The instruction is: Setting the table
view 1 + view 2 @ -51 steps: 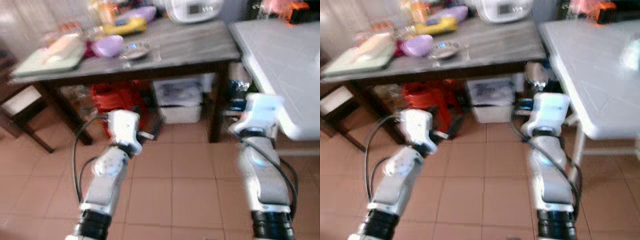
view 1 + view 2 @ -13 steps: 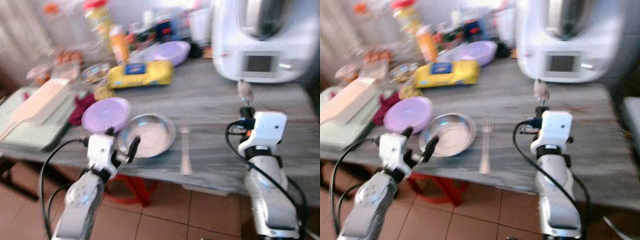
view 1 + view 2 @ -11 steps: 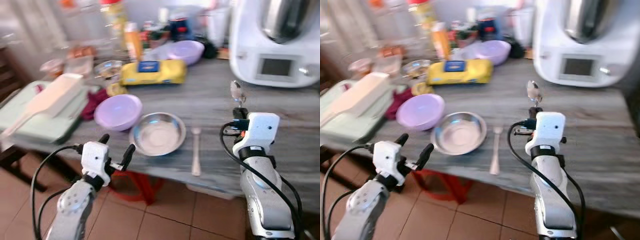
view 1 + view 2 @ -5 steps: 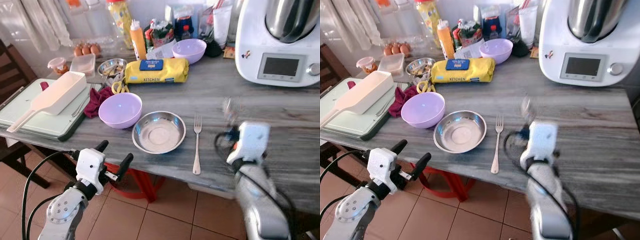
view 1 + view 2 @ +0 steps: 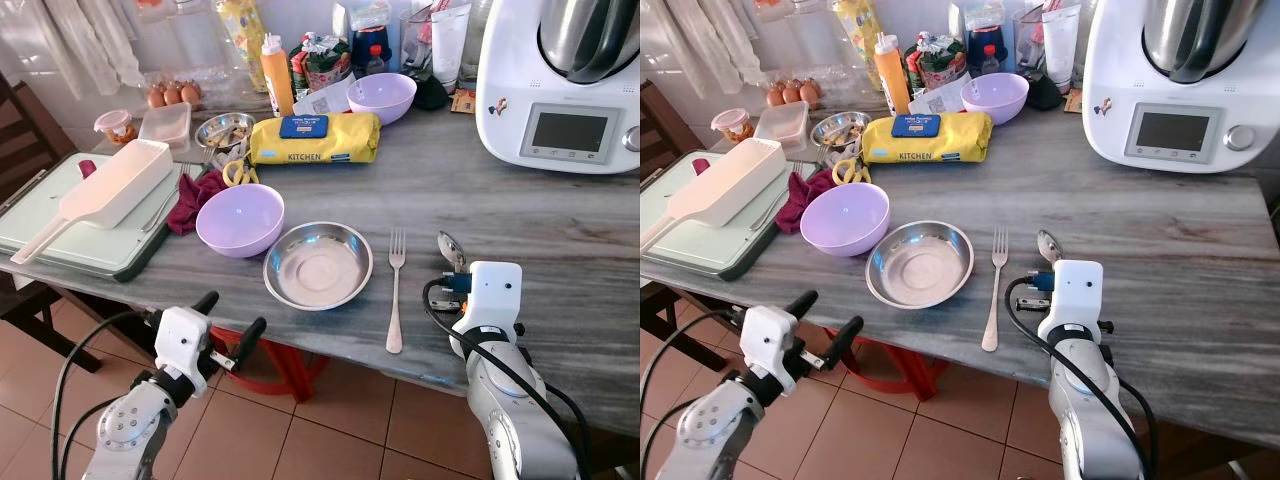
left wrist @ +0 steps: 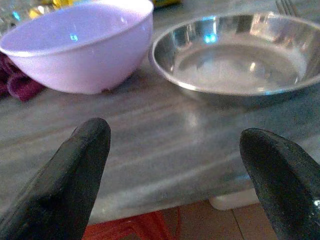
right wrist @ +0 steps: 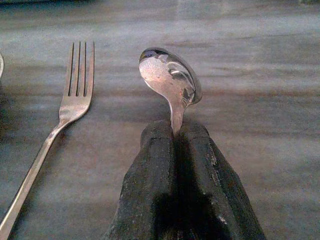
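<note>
along the near edge of the grey wood-grain tabletop [image 5: 560, 215], the right end effector [image 7: 175, 131] is seen with its two black fingers [image 7: 150, 170] pressed together on the handle of a metal spoon [image 7: 169, 77], whose bowl sticks out beyond the fingertips, above the tabletop surface. the spoon's bowl [image 5: 449, 247] is found just beside the steel fork [image 5: 393, 290], on the side nearer the tabletop's right edge; whether it touches the surface cannot be told. the fork is laid flat with its tines toward the far edge and its handle toward the near edge. a round stainless steel bowl [image 5: 318, 265] is set just on the other side of the fork, and a lilac plastic bowl [image 5: 240, 220] stands beside that, toward the left edge.

the left end effector [image 5: 227, 325] is held off the near edge, slightly above tabletop level, with its fingers [image 6: 70, 170] spread wide and nothing between them; in its wrist view the lilac bowl and the steel bowl are faced.

toward the far edge a yellow kitchen-wipes pack [image 5: 314, 139], a second lilac bowl [image 5: 381, 97] and an orange squeeze bottle [image 5: 276, 77] are seen. a white kitchen appliance [image 5: 565, 85] occupies the far right corner, and a green tray [image 5: 85, 250] bearing a white scoop [image 5: 110, 192] lies at the left edge, with a dark red cloth [image 5: 198, 190] next to it.
</note>
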Controlling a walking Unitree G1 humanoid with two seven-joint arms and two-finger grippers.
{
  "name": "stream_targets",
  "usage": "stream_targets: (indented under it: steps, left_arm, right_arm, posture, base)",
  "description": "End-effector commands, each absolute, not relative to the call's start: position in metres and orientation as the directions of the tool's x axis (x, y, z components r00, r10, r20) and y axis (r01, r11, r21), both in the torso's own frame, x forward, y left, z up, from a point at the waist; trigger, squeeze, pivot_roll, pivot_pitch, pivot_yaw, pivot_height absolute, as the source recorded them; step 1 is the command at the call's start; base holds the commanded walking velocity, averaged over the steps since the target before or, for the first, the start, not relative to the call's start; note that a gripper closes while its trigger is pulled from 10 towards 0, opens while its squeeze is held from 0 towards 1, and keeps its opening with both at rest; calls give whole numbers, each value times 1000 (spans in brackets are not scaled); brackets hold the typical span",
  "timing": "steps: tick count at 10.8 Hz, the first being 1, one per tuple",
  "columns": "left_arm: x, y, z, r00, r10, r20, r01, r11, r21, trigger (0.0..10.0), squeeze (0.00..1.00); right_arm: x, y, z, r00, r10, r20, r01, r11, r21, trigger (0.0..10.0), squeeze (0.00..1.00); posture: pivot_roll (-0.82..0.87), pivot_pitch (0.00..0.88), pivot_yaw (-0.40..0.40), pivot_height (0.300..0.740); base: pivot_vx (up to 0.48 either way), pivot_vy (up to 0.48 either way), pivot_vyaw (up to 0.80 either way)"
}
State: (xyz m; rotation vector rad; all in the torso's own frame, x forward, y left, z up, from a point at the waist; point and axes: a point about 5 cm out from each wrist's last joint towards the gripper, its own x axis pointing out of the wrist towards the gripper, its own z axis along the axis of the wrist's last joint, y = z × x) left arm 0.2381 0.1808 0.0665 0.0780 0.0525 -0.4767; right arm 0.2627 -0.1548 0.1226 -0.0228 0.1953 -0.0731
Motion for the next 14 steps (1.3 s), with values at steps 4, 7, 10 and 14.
stream_targets:
  steps: [4,7,10,14]
  left_arm:
    - [240,189,56,887,-455,-80,460,884,78,10000,0]
    - [243,191,51,885,-460,-75,465,881,84,10000,0]
    - [246,192,47,884,-461,-76,467,880,86,10000,0]
    - [247,193,43,884,-461,-76,467,880,88,10000,0]
  right_arm:
    - [258,-150,116,966,-53,-251,59,998,15,10000,1000]
    - [260,-150,123,975,-61,-215,67,998,20,10000,1000]
    - [261,-149,121,973,-58,-225,64,998,18,10000,1000]
    - [257,-150,108,948,-59,-313,74,997,34,10000,0]
  posture:
    - [-95,108,147,740]
    - [-93,99,150,740]
    - [-94,96,148,740]
    - [-92,97,150,740]
  base:
    - [0,0,0]
    - [0,0,0]
    - [0,0,0]
    - [0,0,0]
